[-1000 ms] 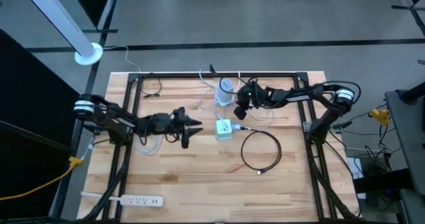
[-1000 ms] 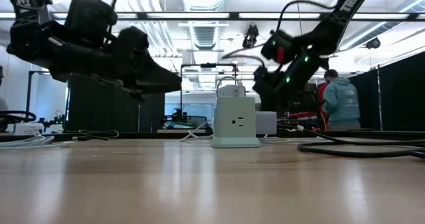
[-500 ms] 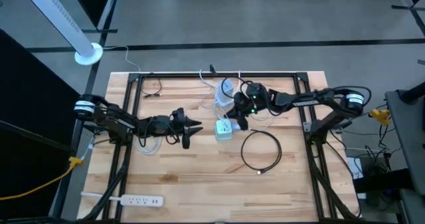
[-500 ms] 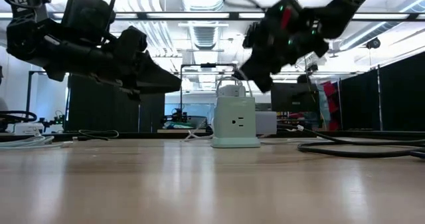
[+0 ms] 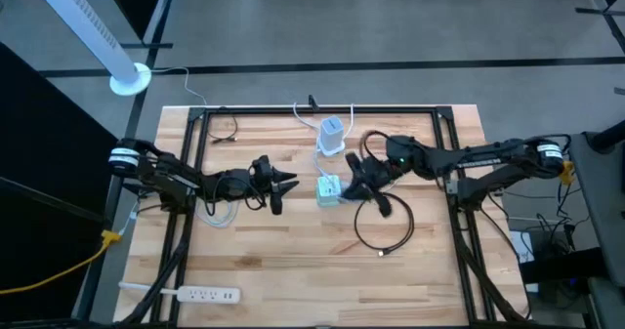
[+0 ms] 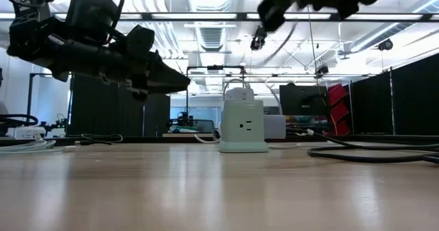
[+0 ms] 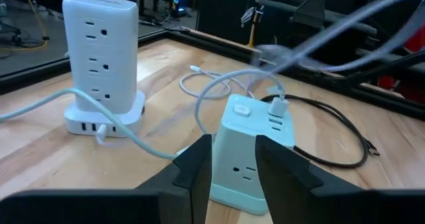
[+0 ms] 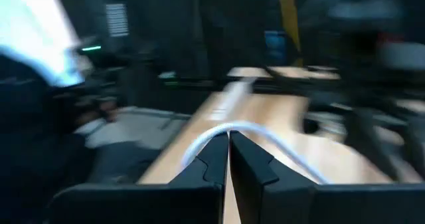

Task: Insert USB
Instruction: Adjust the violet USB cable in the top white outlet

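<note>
In the high view, you are looking down on the wooden table [image 5: 293,261], with the mint-green power cube [image 5: 329,187] sitting near its middle. The left gripper [image 5: 289,184] is hovering just at the cube's 9 o'clock, pointing toward it, apart from it. The right gripper [image 5: 354,185] is reaching in at the cube's 3 o'clock, high above the table. A white tower power strip [image 5: 331,134] is standing at the cube's 12 o'clock, and a coiled black cable [image 5: 384,222] is lying at about 4 o'clock. A flat white power strip [image 5: 200,294] is lying near the table's 7 o'clock corner.

In the low view, the cube [image 6: 243,125] is standing upright on the table, and the left gripper [image 6: 180,84] is hanging above the tabletop at its 10 o'clock.

In the left wrist view, your left gripper's 2 fingers [image 7: 192,171] are standing slightly spread, with nothing between them, aimed at the cube [image 7: 247,154]. A white USB plug [image 7: 277,106] is already sitting in the cube's top, its white cable looping away toward the tower strip [image 7: 101,58].

In the right wrist view, the right gripper [image 8: 228,152] has its fingers pressed together, pinching a white cable [image 8: 259,144] that is arcing across their tips.
</note>
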You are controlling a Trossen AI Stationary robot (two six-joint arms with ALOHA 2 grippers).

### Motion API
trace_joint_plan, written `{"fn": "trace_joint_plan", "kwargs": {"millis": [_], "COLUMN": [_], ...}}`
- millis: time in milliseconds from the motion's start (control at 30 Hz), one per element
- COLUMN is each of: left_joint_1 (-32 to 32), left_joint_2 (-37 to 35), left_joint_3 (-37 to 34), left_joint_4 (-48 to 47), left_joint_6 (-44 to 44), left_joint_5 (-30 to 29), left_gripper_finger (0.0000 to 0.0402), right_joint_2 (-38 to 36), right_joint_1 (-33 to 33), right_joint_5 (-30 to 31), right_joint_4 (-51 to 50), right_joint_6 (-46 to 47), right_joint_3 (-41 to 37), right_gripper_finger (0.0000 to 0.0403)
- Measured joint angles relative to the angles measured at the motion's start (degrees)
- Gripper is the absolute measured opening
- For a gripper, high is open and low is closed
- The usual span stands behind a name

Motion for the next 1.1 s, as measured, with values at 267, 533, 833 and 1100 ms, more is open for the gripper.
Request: {"fn": "trace_joint_plan", "kwargs": {"millis": [267,533,833,1100], "left_joint_1": [0.0,0.1,0.0,0.0], "left_joint_2": [0.0,0.0,0.0,0.0], "left_joint_3": [0.0,0.0,0.0,0.0], "left_joint_4": [0.0,0.0,-0.3,-4.5], "left_joint_6": [0.0,1.4,4.2,5.0], "left_joint_5": [-1.3,-1.4,-1.4,3.8], "left_gripper_finger": [0.0104,0.0109,0.0105,0.0108], "right_joint_2": [0.0,4.0,5.1,4.4], "right_joint_1": [4.2,2.8,-2.3,1.0], "right_joint_5": [1.3,25.2,27.7,15.5], "right_joint_4": [-2.8,-2.0,4.4,-4.9], "right_joint_6": [-2.9,-2.0,-0.8,4.6], "right_joint_3": [0.0,0.0,0.0,0.0], "right_gripper_finger": [0.0,0.0,0.0,0.0]}}
